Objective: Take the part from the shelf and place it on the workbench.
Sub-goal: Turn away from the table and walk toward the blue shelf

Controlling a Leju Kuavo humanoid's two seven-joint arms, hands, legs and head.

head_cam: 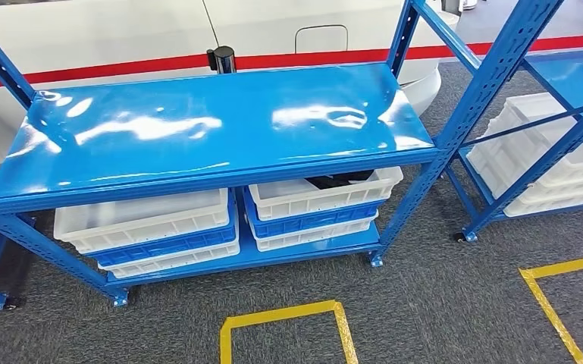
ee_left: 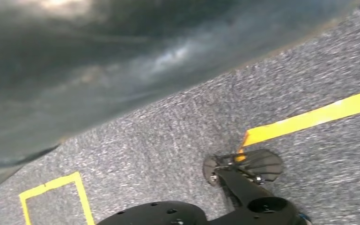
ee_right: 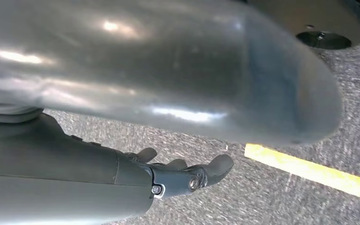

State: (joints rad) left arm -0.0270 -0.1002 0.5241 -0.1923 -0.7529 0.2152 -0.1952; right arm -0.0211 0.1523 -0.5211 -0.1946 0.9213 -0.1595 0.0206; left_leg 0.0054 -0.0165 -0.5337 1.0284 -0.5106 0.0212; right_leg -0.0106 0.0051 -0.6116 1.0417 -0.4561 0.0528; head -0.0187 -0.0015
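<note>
Shelf (head_cam: 220, 129) in blue metal stands on the grey carpet (head_cam: 424, 303), its top board bare and shiny. Under it, white and blue crates are stacked; a dark part (head_cam: 341, 180) lies in the right top crate (head_cam: 326, 193), near the shelf's right front post. The right hand (ee_right: 187, 176) hangs over the carpet with fingers apart, holding nothing. For the left hand I cannot tell.

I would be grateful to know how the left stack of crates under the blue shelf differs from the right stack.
The left stack's top crate shows nothing inside; the right stack has a dark object in its top crate. Both alternate white and blue crates on the bottom shelf board.
</note>
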